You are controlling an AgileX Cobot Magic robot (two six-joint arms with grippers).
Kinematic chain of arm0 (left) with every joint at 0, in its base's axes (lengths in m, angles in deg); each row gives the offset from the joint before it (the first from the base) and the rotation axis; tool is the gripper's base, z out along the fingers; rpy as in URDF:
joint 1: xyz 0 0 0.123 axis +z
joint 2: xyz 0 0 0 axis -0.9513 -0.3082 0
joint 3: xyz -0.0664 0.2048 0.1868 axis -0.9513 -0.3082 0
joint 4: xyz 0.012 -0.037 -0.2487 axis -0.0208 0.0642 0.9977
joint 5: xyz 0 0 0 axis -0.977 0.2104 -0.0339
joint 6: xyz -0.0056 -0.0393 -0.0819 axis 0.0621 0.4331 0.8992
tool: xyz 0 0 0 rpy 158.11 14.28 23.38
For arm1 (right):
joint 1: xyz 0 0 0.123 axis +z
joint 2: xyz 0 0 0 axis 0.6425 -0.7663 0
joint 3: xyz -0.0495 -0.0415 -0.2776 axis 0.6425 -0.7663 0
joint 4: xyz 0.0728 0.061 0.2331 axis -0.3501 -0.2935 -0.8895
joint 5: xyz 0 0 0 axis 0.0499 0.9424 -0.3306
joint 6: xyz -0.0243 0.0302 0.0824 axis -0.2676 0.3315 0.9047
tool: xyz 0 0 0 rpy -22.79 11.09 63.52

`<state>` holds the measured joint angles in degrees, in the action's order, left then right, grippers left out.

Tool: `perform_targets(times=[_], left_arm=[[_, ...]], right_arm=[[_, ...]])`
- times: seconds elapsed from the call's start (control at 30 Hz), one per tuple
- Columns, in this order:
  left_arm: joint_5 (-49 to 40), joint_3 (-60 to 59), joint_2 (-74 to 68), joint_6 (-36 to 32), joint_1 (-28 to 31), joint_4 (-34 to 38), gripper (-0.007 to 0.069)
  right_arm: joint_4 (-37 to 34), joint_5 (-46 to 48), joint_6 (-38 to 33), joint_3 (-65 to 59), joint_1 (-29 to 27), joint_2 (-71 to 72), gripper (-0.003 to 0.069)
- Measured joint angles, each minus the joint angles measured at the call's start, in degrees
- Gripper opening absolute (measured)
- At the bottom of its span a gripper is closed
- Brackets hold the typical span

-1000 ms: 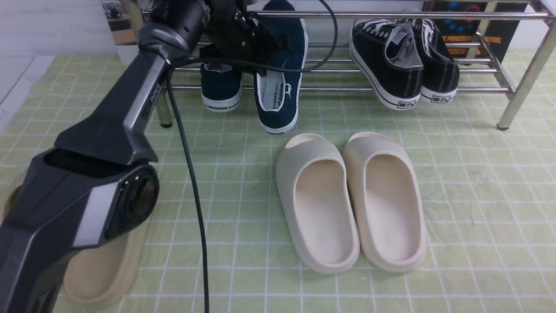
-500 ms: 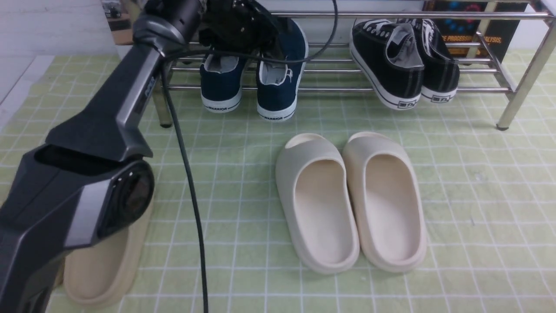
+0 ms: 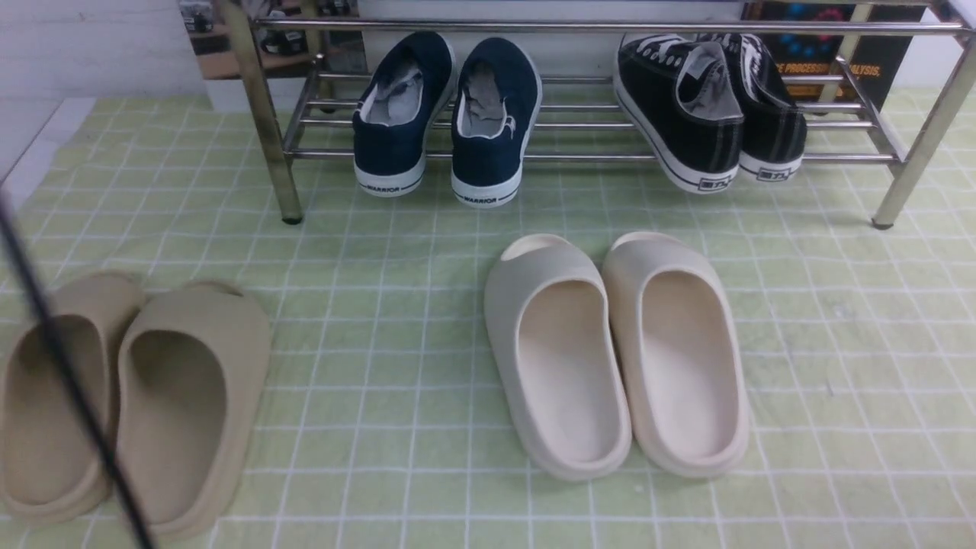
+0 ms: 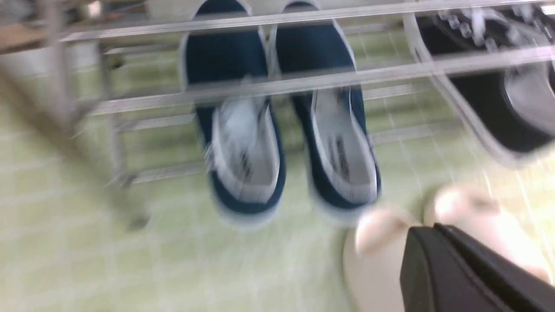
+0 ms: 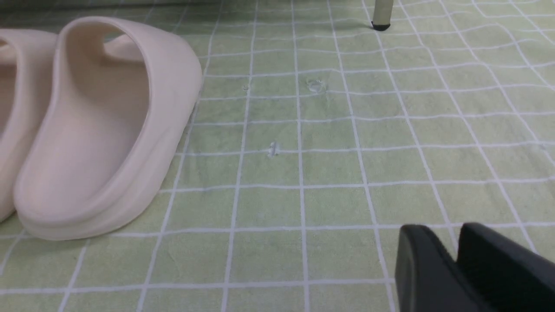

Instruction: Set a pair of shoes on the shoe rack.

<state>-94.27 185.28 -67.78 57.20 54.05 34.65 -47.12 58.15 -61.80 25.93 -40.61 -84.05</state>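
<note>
The two navy-blue slip-ons, left (image 3: 396,114) and right (image 3: 492,122), rest side by side on the left part of the chrome shoe rack (image 3: 610,25), heels toward me and hanging over the front bar. The blurred left wrist view shows both shoes (image 4: 243,143) (image 4: 338,130) on the rack bars (image 4: 303,82) from above. My left gripper (image 4: 427,229) is shut and empty, away from the shoes. My right gripper (image 5: 446,236) is part open and empty, low over the mat. Neither gripper shows in the front view.
Black lace-up sneakers (image 3: 709,107) sit on the rack's right part. Cream slides (image 3: 618,351) lie mid-mat, one beside my right gripper (image 5: 108,125). Tan slides (image 3: 130,396) lie at the front left, crossed by a black cable (image 3: 69,366). A rack leg (image 5: 381,17) stands ahead.
My left arm set the second navy shoe level on the rack beside the first, let go, and pulled back out of the front view. The tan slides are now uncovered.
</note>
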Motion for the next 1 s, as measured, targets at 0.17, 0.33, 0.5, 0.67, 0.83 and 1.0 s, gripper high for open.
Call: perform_targets(times=[0.17,0.33,0.5,0.67,0.83,1.0], left_arm=[[7.5,-31.7,25.1,0.9,0.1,0.2,-0.0013],[33.3,-66.3,43.0,1.9,0.1,3.3,-0.0013],[53.4,-92.5,55.6,2.0,0.1,4.3,-0.0013],[66.1,-108.2,64.7,2.0,0.1,4.5,-0.0013],[74.2,-119.3,76.0,-1.1,0.1,3.6,-0.0013],[75.1,-125.3,82.5,-3.2,0.2,3.2,-0.0013]], right_arm=[[0.0,0.0,0.0,0.0,0.0,0.0,0.0166],[0.0,0.0,0.0,0.0,0.0,0.0,0.0174],[0.0,0.0,0.0,0.0,0.0,0.0,0.018],[0.0,0.0,0.0,0.0,0.0,0.0,0.0185],[0.0,0.0,0.0,0.0,-0.1,0.0,0.0195],[0.0,0.0,0.0,0.0,-0.2,0.0,0.0203]])
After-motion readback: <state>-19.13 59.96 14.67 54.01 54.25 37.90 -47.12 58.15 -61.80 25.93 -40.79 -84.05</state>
